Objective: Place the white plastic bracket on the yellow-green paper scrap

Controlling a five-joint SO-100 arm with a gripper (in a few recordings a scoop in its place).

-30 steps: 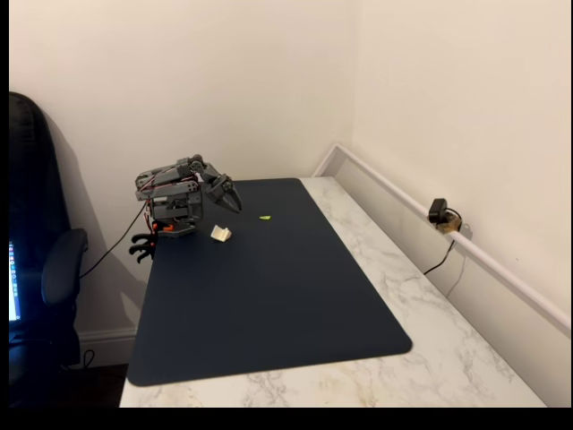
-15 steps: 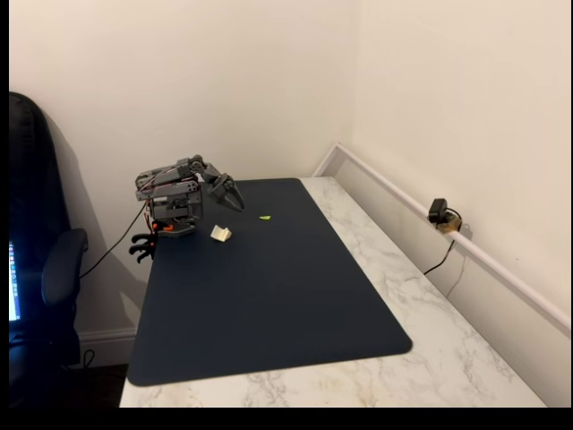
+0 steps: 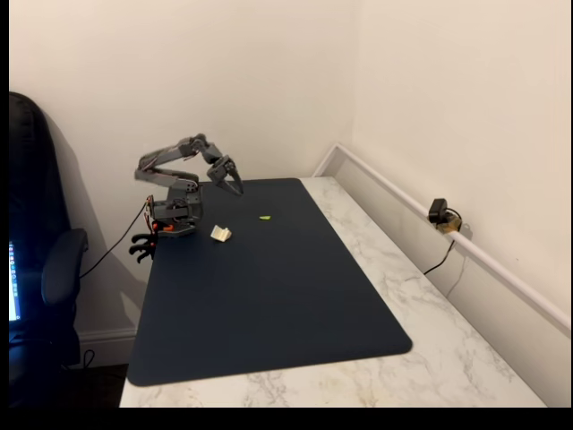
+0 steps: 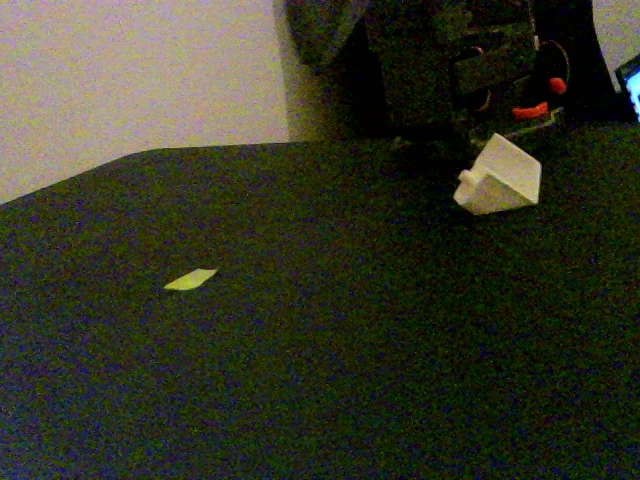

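The white plastic bracket (image 3: 221, 234) lies on the dark mat (image 3: 269, 305) close to the arm's base, and it appears as a small folded wedge (image 4: 498, 177) in the low fixed view. The yellow-green paper scrap (image 3: 265, 217) lies flat on the mat, a short way to the bracket's right; in the low view the scrap (image 4: 190, 280) is far left of the bracket. My gripper (image 3: 235, 187) hangs in the air above and slightly behind the bracket, pointing down. Its jaws look shut with nothing in them.
The mat covers most of a marble table (image 3: 430, 296). A small camera (image 3: 440, 215) with a cable sits on the wall ledge at the right. A dark chair (image 3: 40, 269) stands off the table's left side. The arm's base (image 4: 460, 60) looms behind the bracket.
The arm has unfolded and lifted the gripper from low beside the bracket to higher above the mat's back edge. Bracket and scrap have not moved.
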